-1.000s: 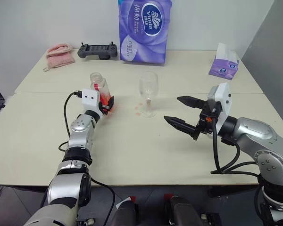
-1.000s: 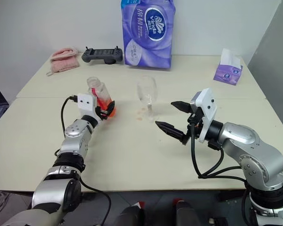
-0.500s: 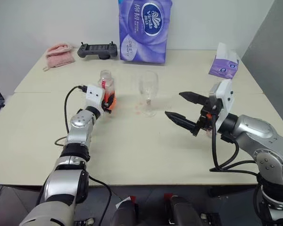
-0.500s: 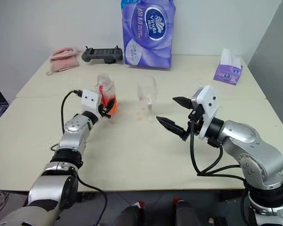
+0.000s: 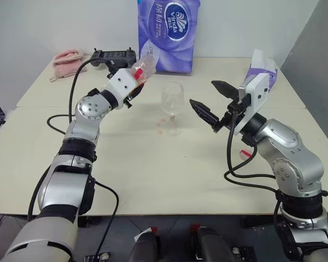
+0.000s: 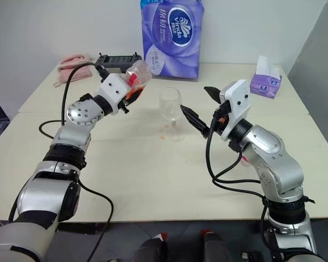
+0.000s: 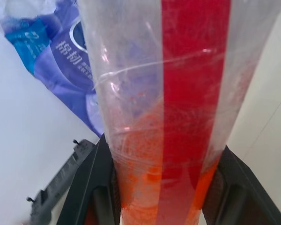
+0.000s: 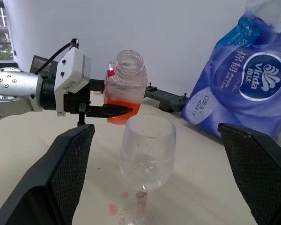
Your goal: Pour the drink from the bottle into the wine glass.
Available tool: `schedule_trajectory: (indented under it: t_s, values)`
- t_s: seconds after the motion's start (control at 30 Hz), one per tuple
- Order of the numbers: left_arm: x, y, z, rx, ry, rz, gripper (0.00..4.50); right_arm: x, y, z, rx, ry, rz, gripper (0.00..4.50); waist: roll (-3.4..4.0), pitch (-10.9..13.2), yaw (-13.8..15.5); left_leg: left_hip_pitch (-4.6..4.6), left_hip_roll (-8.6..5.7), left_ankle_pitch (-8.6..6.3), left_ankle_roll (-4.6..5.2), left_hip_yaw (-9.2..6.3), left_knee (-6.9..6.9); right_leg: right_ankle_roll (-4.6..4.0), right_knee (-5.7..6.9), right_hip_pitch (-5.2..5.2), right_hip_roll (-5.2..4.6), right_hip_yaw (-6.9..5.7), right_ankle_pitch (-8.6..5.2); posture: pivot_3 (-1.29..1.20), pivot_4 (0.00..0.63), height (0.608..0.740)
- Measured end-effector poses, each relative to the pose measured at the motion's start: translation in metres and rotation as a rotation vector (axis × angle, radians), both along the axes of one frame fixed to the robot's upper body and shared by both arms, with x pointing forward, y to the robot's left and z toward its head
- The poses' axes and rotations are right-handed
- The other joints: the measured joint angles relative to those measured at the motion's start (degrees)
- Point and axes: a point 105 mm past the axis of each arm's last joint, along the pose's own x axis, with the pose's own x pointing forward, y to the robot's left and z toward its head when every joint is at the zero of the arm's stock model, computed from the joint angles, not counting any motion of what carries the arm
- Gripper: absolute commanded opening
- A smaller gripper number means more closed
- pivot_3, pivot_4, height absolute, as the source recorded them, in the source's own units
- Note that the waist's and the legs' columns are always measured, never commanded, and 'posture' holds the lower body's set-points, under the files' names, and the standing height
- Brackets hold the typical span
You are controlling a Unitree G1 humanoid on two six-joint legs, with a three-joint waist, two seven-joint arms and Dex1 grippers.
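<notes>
A small clear plastic bottle (image 8: 125,86), uncapped, is held in the air above the table (image 5: 153,164), to the left of the wine glass and slightly higher than its rim. In the head views it leans with its open mouth towards the purple pack behind it. A shallow pool of orange-red drink (image 8: 122,108) sits at its base, and a red label strip runs up its side. The left gripper (image 8: 105,110) has its 2 black fingers pinching the lower part of the bottle.

The wine glass (image 5: 172,107) stands upright near the middle of the table and looks empty, apart from faint marks inside the bowl. A few small orange spots (image 5: 160,127) lie on the table beside its foot. The right gripper (image 5: 212,100) hangs just right of the glass, its 2 fingers spread wide and touching nothing.

As a judgement, the bottle is grasped and lifted, but pouring has not begun; the mouth must be brought over the glass and tipped.

Behind the glass stands a tall purple pack of tissues (image 5: 168,34) printed "Vinda" with Chinese characters. A smaller purple tissue box (image 6: 268,79) sits at the far right. A black handheld controller (image 5: 113,57) and a folded pink cloth (image 5: 68,61) lie at the far left.
</notes>
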Motion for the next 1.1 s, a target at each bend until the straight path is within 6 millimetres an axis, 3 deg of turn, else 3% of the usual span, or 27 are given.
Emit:
schedule_trajectory:
  t_s: [0.17,0.37,0.67,0.93,1.1]
  values:
    - [0.001,-0.01,0.016,0.147,-0.083,-0.012,1.68,-0.003,0.002,-0.018,-0.003,0.004,0.009,4.5,0.0,0.0,0.0,-0.11,0.0,0.0,0.0,0.11,0.02,0.02,0.06,-0.13,0.0,0.05,-0.01,0.0,0.15,0.74]
    - [0.004,-0.019,0.013,0.289,-0.117,-0.017,1.68,-0.011,0.003,-0.017,0.037,-0.071,0.03,4.5,0.0,0.0,-0.1,-0.64,0.02,0.01,0.0,0.01,0.41,0.01,0.24,-0.54,0.04,-0.03,0.0,0.0,0.15,0.74]
    - [0.006,-0.01,0.03,0.442,-0.211,0.025,1.68,-0.012,0.006,-0.019,0.064,-0.075,0.033,4.5,0.0,0.0,-0.1,-0.71,0.0,0.0,0.0,-0.03,0.52,0.03,0.22,-0.53,0.03,-0.08,0.0,0.0,0.15,0.74]
    - [0.006,-0.01,0.026,0.52,-0.232,0.018,1.68,-0.012,0.007,-0.02,0.068,-0.073,0.038,4.5,0.0,0.0,-0.1,-0.72,0.0,0.0,0.0,-0.03,0.53,0.03,0.23,-0.53,0.03,-0.09,0.0,0.0,0.15,0.74]
    - [0.006,-0.009,0.033,0.557,-0.262,0.032,1.68,-0.012,0.007,-0.02,0.068,-0.073,0.037,4.5,0.0,0.0,-0.1,-0.72,0.0,0.01,0.0,-0.03,0.53,0.03,0.24,-0.53,0.03,-0.09,0.0,0.0,0.15,0.74]
